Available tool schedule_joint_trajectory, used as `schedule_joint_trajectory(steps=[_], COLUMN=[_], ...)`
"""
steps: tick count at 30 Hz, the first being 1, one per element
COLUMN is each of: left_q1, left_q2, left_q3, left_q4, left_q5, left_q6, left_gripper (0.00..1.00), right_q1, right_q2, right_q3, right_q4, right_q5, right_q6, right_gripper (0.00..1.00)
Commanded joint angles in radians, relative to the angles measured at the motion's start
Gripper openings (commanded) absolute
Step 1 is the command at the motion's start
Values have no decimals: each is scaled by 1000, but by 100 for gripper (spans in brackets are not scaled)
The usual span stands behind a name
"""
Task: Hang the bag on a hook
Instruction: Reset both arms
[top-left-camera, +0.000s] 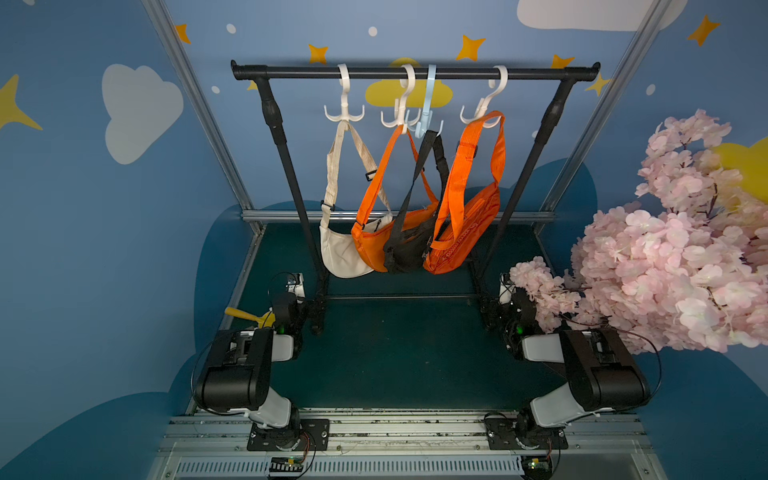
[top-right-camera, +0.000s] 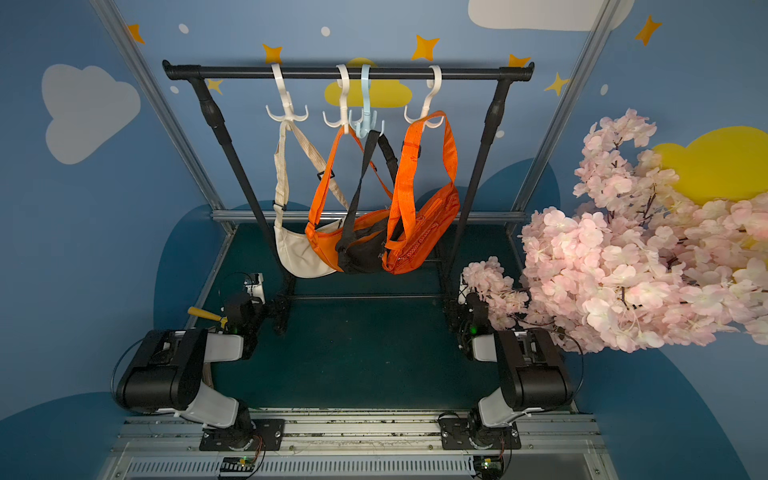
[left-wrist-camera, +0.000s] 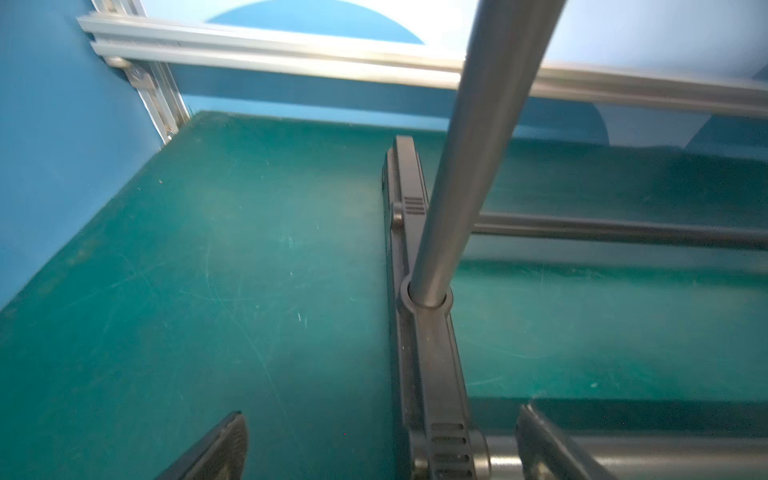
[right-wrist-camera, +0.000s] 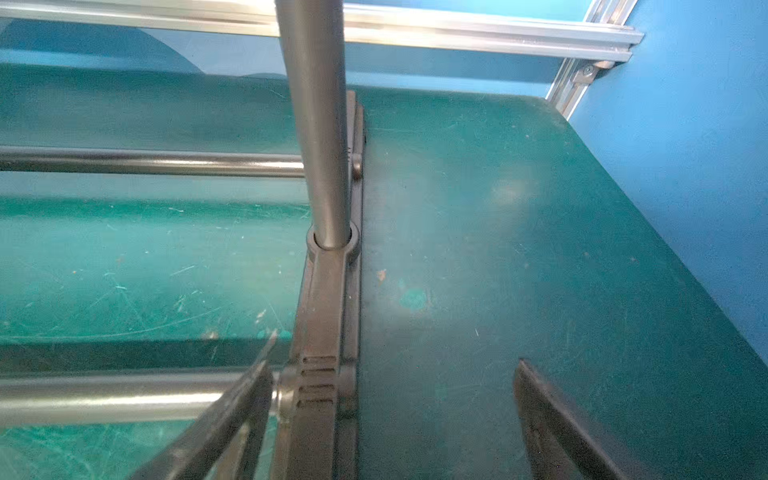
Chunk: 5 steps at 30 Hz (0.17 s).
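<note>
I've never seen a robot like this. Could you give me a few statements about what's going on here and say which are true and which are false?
1. Four bags hang from the rack. True.
2. The black bag hangs from the pale blue hook. True.
3. The left gripper is holding a bag. False: its jaws stand open and empty, low by the rack's foot.
4. The cream bag hangs nearest the pink blossoms. False: it hangs at the far end from them; an orange bag is nearest.
5. The right gripper is open. True.
</note>
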<state>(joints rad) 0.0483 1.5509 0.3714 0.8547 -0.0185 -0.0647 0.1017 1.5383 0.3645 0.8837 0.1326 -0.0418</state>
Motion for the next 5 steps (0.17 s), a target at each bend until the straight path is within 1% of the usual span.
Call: schedule_joint_trajectory(steps=[1, 4, 5], left_q1=[-8, -8, -8], left_q2=[-7, -14, -17], left_q3=[25, 20, 16], left_q4=[-28, -29, -23], left_q5=[-9, -8, -7], left_q6=[24, 20, 20], left_gripper=[100, 100, 100], right_q1=[-7, -8, -7], right_q2=[3, -18, -7], right_q3=[-10, 5, -3], right_q4=[61, -6, 25], right_q5=[-12, -12, -11], right_q6=[3, 8, 7], right_gripper=[90, 90, 90])
